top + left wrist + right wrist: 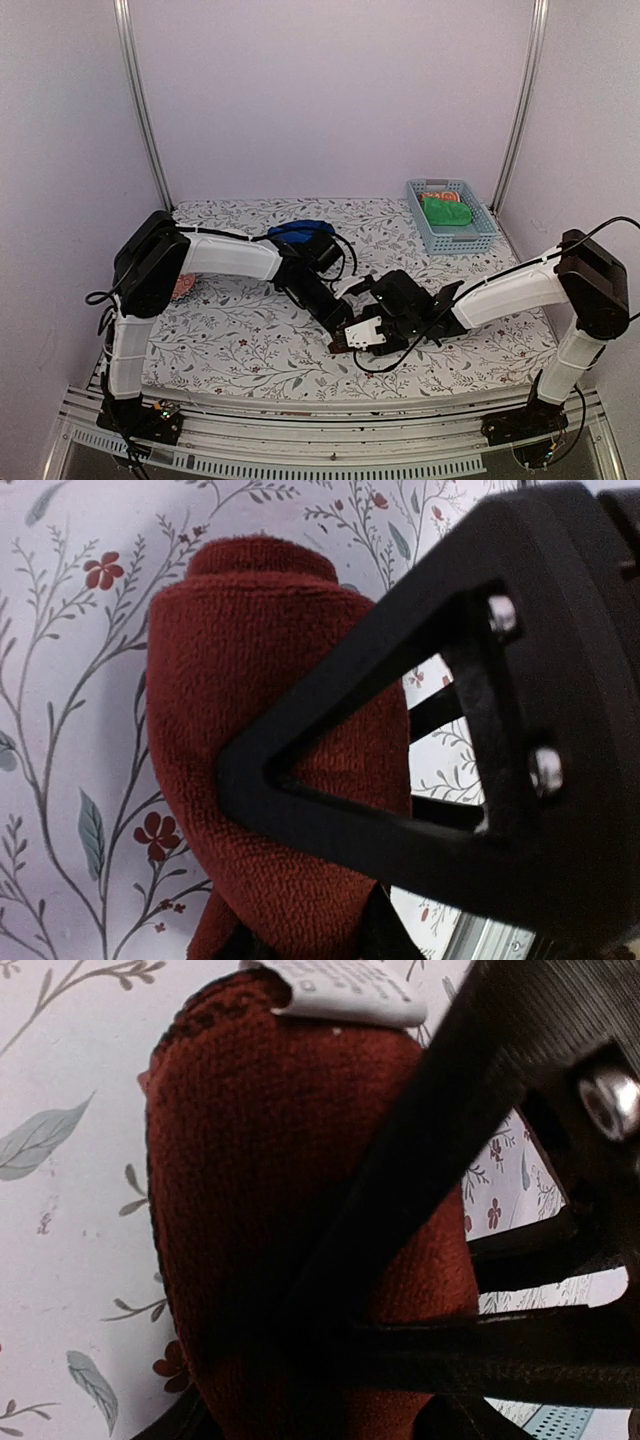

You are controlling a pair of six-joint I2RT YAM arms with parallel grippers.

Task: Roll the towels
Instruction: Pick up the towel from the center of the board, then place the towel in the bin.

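Observation:
The dark brick-red towel point(250, 680) is rolled into a thick roll on the flowered table cover, with a white label point(345, 990) at one end. In the top view only a sliver of it point(337, 347) shows under the two gripper heads. My left gripper point(305, 942) is shut on one end of the roll, and my right gripper point(320, 1425) is closing on the other end point(260, 1160). They meet at the front middle of the table, left point(345, 328) and right point(378, 330). The royal blue towel point(298, 232) lies bunched behind my left forearm.
A light blue basket point(478, 240) at the back right holds the green cloth point(446, 211) and the orange patterned cloth point(438, 196). A small pinkish thing point(183, 288) lies by the left arm's elbow. Each arm's black frame crosses the other's wrist view.

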